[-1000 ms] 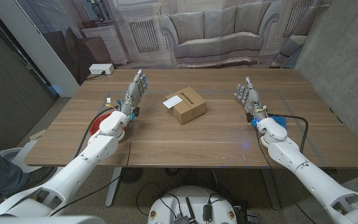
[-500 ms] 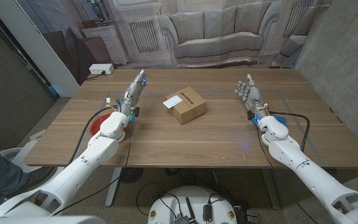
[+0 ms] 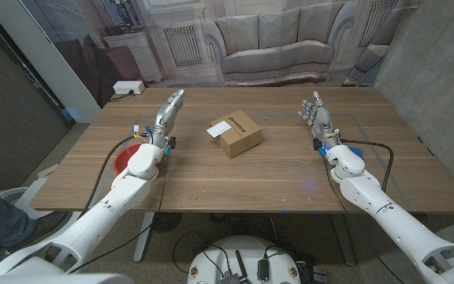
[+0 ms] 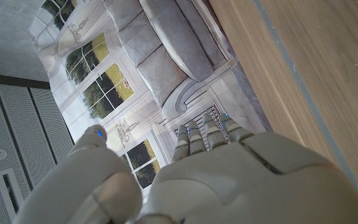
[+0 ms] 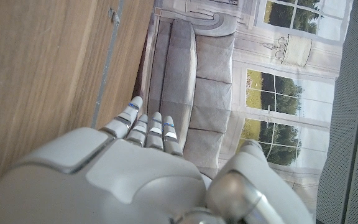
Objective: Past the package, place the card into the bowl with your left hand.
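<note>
Card: white card (image 3: 219,125) lies flat on top of the box, near its left edge, about midway between the desk's left and right edges and nearer the far edge.
Box: brown cardboard package (image 3: 236,134) with the white card on top, sitting turned at an angle near the middle of the desk.
Bowl: red bowl (image 3: 123,157) sits close to the desk's left edge, partly hidden under the left forearm, well apart from the card.
Left hand: left hand (image 3: 167,115) is raised over the left part of the desk, beyond the bowl, fingers stretched out side by side toward the far edge, holding nothing; in the left wrist view the same hand (image 4: 185,180) shows its palm side, fingertips pointing at the sofa backdrop.
Right hand: right hand (image 3: 315,116) stands over the right part of the desk, fingers pointing level toward the far edge and slightly apart, holding nothing; seen from behind in the right wrist view (image 5: 135,168).
Cable: black cable (image 3: 373,147) runs from the right wrist toward the desk's right edge.
</note>
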`<state>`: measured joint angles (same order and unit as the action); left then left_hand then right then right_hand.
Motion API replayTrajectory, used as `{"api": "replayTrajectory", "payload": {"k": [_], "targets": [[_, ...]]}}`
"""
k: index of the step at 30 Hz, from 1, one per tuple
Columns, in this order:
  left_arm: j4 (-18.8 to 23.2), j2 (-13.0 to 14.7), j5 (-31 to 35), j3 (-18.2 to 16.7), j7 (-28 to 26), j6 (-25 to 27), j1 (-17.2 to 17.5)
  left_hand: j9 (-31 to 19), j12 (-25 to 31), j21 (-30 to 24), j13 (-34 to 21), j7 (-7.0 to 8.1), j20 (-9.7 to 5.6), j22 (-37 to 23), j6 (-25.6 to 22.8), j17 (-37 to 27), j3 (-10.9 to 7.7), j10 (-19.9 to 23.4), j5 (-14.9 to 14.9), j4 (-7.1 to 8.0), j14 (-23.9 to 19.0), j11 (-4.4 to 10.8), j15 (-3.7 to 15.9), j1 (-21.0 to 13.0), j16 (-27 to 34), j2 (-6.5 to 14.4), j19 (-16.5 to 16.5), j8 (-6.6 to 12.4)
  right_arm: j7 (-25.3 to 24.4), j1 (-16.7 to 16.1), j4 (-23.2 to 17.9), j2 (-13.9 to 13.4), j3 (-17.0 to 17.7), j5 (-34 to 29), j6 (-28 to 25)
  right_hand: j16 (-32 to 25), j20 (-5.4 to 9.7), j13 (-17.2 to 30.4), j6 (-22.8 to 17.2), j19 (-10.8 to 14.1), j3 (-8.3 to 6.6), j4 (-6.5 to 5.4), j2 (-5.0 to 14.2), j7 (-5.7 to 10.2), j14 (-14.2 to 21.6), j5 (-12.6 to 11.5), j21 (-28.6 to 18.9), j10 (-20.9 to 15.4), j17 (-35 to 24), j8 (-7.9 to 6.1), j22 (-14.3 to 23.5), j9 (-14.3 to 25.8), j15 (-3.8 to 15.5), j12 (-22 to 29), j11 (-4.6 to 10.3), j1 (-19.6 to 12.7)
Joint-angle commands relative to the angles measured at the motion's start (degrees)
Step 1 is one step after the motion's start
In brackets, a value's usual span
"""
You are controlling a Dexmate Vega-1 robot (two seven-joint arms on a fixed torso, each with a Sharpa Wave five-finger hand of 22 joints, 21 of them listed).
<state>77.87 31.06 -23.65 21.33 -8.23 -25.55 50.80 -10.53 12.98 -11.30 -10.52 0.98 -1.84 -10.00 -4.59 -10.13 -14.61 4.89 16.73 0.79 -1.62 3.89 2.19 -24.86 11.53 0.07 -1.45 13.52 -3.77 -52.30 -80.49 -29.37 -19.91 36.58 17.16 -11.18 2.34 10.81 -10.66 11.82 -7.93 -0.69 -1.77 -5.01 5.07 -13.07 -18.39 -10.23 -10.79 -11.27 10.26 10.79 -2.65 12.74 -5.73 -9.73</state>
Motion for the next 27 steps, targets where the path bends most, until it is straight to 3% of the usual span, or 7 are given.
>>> {"api": "replayTrajectory", "payload": {"k": [1, 6, 14, 27], "targets": [[1.4, 1.2, 1.7, -0.8, -0.7, -2.4, 2.0, -0.3, 0.5, -0.7, -0.3, -0.12, -4.75, -0.2, -1.3, -0.1, -0.30, 0.8, -0.1, -0.54, -1.0, -0.08, 1.30, -1.0, 0.3, 0.1, 0.7, 0.16, -2.6, -1.3, -3.2, -0.6, -0.1, -1.2, -1.3, -0.1, 1.22, 0.3, -0.5, 0.6, -0.20, 0.24, 0.25, 0.18, 0.5, 0.0, 0.2, -0.4, -0.2, -0.53, 0.1, 0.3, 0.28, 0.2, 0.08, -0.4], [3.0, 1.7, 3.7, -1.5, -3.0, -3.0, 3.5, -0.3, 0.6, -1.0, -0.3, -0.49, -5.94, -0.2, -2.5, -0.1, -0.55, 1.9, -0.3, -1.10, -2.2, -0.38, 1.25, -1.9, 0.4, 0.4, 2.0, 0.30, -2.7, -1.4, -3.4, -0.6, -0.1, -1.1, -1.5, -0.1, 1.21, 0.3, -0.5, 0.6, -0.20, 0.26, 0.28, 0.18, 0.6, 0.0, 0.3, -0.5, -0.2, -0.53, 0.1, 0.3, 0.29, 0.2, 0.07, -0.4], [6.3, 3.0, 10.3, -2.1, -8.3, -1.3, 5.3, -0.3, 0.7, -1.1, -0.3, -0.51, -5.87, -0.1, -3.3, -0.1, -0.80, 2.7, -0.5, -1.56, -3.1, 0.04, 1.29, -2.7, 0.4, 0.6, 2.6, 0.39, -2.8, -1.5, -3.6, -0.4, -0.1, -1.1, -1.5, -0.1, 1.18, 0.3, -0.6, 0.7, -0.21, 0.31, 0.37, 0.19, 0.7, 0.1, 0.4, -0.6, -0.2, -0.53, 0.1, 0.3, 0.24, 0.3, -0.03, -0.5], [6.3, 2.9, 15.8, -2.0, -12.2, -1.6, 6.4, -0.3, 0.8, -0.8, -0.3, -0.12, -5.23, -0.1, -5.2, -0.1, -1.17, 4.2, -0.8, -2.43, -4.4, 0.28, 2.02, -4.1, 0.3, 0.9, 2.6, 0.66, -3.7, -1.6, -4.4, -0.5, -0.2, -1.6, -2.1, -0.1, 1.10, 0.3, -0.6, 0.8, -0.18, 0.41, 0.45, 0.18, 0.8, 0.1, 0.6, -0.7, -0.2, -0.50, 0.2, 0.3, 0.25, 0.3, 0.05, -0.6]]}}
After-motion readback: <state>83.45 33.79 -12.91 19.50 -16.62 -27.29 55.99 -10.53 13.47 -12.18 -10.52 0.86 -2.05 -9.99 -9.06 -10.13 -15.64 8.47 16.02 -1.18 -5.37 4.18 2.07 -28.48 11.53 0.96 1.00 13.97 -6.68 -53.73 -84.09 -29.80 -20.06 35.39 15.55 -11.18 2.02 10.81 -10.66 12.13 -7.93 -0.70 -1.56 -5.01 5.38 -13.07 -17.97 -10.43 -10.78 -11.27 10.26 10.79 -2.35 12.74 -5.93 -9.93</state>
